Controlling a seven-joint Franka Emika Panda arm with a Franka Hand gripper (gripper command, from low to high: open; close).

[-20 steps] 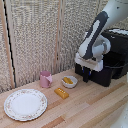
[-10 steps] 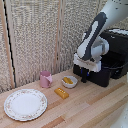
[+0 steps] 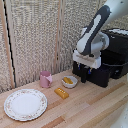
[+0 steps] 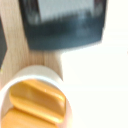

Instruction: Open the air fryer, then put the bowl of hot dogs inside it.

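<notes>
The black air fryer (image 3: 114, 52) stands at the exterior view's right, with its drawer (image 3: 97, 74) pulled out toward the table's middle. In the wrist view the drawer (image 4: 65, 30) is a dark blurred block. I can make out the handle; my gripper (image 3: 86, 67) hangs just above it. The cream bowl (image 3: 69, 81) holding orange-yellow hot dogs (image 3: 67, 80) sits on the table just left of the gripper, apart from it. The wrist view shows the bowl (image 4: 30, 80) and hot dogs (image 4: 35, 102) close below. The fingers are too blurred to read.
A pink mug (image 3: 45, 79) stands left of the bowl. An orange-yellow block (image 3: 61, 93) lies in front of the bowl. A large patterned plate (image 3: 25, 104) rests at the near left. A slatted wall (image 3: 35, 35) runs behind the wooden table (image 3: 95, 107).
The gripper has drifted slightly up and toward the exterior view's left, from the drawer front closer to the bowl. The tableware has not moved.
</notes>
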